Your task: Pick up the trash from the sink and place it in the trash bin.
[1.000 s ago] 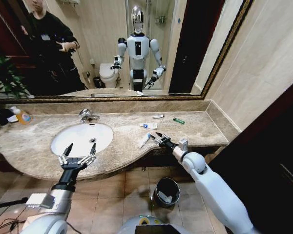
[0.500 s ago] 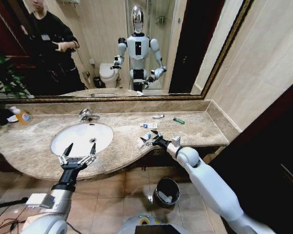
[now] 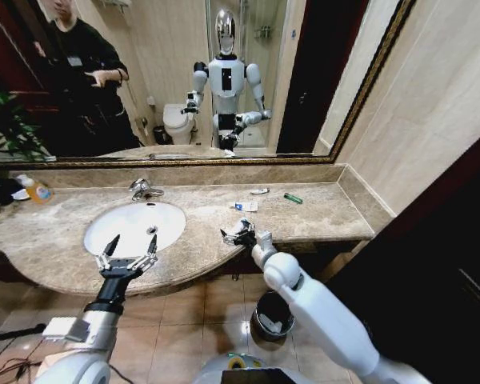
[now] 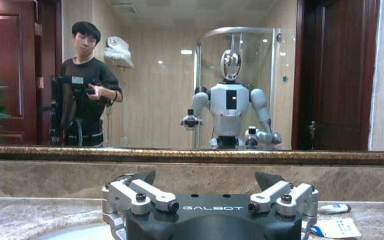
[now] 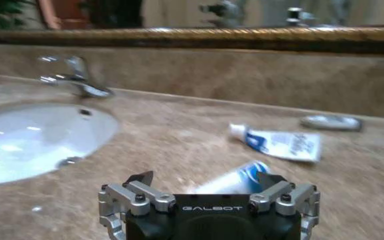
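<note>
Currently the right gripper (image 3: 238, 234) sits low over the front edge of the beige-brown marble countertop (image 3: 320, 212), just right of the sink (image 3: 134, 226). In the right wrist view a white tube with blue markings (image 5: 235, 180) lies between the spread fingers (image 5: 138, 179), its far end poking out beyond them. Whether the pads are already touching it cannot be told; the jaws look apart, not clamped.

The left gripper (image 3: 126, 254) hovers with its fingers apart over the near rim of the white oval basin, idle.

More trash lies farther back on the counter: a flat white sachet with blue print (image 3: 243, 206), a small pale tube (image 3: 259, 191) and a little green tube (image 3: 293, 198), all well apart from the basin. The trash bin (image 3: 273, 315), a small round black bucket with a glossy dark liner, stands on the tiled floor below the counter's edge.

The step in hand looks like grasping the nearest tube. To do it well, the fingers should straddle the tube across its narrow width, near its middle, and settle fully to the stone before closing. The tube is probably soft plastic, slick and rounded, so it may squash or slide on the polished marble; a slow, centred squeeze should help. The chrome faucet (image 3: 142, 189) curves over the basin's far side.
</note>
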You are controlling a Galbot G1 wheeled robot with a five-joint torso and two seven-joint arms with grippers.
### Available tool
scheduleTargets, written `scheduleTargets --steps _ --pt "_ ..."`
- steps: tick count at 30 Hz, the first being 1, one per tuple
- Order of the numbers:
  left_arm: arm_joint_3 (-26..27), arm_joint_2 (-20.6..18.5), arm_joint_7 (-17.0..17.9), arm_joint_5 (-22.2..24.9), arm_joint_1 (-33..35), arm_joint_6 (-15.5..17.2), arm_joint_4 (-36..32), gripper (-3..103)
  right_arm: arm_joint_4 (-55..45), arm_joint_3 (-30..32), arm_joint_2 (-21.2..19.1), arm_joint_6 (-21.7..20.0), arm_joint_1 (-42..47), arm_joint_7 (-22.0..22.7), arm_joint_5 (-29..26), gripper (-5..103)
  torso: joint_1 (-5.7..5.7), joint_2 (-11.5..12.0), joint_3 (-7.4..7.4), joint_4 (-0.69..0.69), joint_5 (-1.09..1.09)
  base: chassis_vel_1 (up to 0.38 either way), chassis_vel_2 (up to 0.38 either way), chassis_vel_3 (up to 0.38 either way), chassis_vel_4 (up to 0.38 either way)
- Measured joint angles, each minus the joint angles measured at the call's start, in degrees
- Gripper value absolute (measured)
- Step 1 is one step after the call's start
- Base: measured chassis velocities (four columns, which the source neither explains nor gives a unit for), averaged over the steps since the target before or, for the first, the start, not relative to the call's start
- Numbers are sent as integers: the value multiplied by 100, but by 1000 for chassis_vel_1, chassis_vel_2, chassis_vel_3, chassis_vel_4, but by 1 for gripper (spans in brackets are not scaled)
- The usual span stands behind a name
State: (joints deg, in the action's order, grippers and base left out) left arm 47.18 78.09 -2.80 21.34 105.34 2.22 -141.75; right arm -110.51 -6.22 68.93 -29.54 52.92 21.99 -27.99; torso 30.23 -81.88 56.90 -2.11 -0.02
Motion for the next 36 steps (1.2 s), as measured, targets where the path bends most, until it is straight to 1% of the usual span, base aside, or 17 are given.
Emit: scheduleTargets --steps 2,3,4,5,7,9,12,14,18,23,24,26,27,28,30,32,36 --pt "0 0 0 0 0 0 0 100 9 -113 161 -29 54 618 -284 100 0 0 0 0 0 0 0 0 0" --pt "0 0 0 0 0 0 0 100 21 -134 213 -30 51 779 -402 100 0 0 0 0 0 0 0 0 0" --pt "0 0 0 0 0 0 0 100 21 -134 213 -30 51 779 -402 100 0 0 0 0 0 0 0 0 0" --pt "0 0 0 0 0 0 0 100 45 -179 340 -26 27 1104 -699 100 0 0 0 0 1 0 0 0 0" --pt "0 0 0 0 0 0 0 100 63 -196 524 31 -43 1431 -1081 100 0 0 0 -1 0 0 0 0 0" --pt "0 0 0 0 0 0 0 100 65 -197 591 54 -77 1496 -1187 102 0 0 0 -1 -1 0 0 0 0" --pt "0 0 0 0 0 0 0 100 66 -206 699 72 -144 1528 -1249 99 0 0 0 0 -1 0 0 0 0" --pt "0 0 0 0 0 0 0 100 88 -217 738 72 -158 1529 -1232 99 0 0 0 0 -1 0 0 0 0" --pt "0 0 0 0 0 0 0 100 250 -237 845 78 -191 1515 -1066 99 0 0 0 0 0 0 0 0 0" --pt "0 0 0 0 0 0 0 100 572 -211 910 133 -277 1443 -793 93 0 0 0 0 1 0 0 0 0" --pt "0 0 0 0 0 0 0 100 572 -211 910 133 -277 1443 -793 93 0 0 0 0 1 0 0 0 0" --pt "0 0 0 0 0 0 0 100 650 -190 911 180 -291 1382 -687 97 0 0 0 0 1 0 0 0 0" --pt "0 0 0 0 0 0 0 100 681 -182 914 203 -298 1352 -638 93 0 0 0 0 1 0 0 0 0" --pt "0 0 0 0 0 0 0 100 681 -182 914 203 -298 1352 -638 93 0 0 0 0 1 0 0 0 0" --pt "0 0 0 0 0 0 0 100 718 -176 922 232 -300 1314 -559 86 0 0 0 0 1 0 0 0 0" --pt "0 0 0 0 0 0 0 100 723 -176 928 238 -294 1307 -543 86 0 0 0 0 1 0 0 0 0" --pt "0 0 0 0 0 0 0 100 769 -176 951 253 -252 1275 -430 69 0 0 0 0 1 0 0 0 0"
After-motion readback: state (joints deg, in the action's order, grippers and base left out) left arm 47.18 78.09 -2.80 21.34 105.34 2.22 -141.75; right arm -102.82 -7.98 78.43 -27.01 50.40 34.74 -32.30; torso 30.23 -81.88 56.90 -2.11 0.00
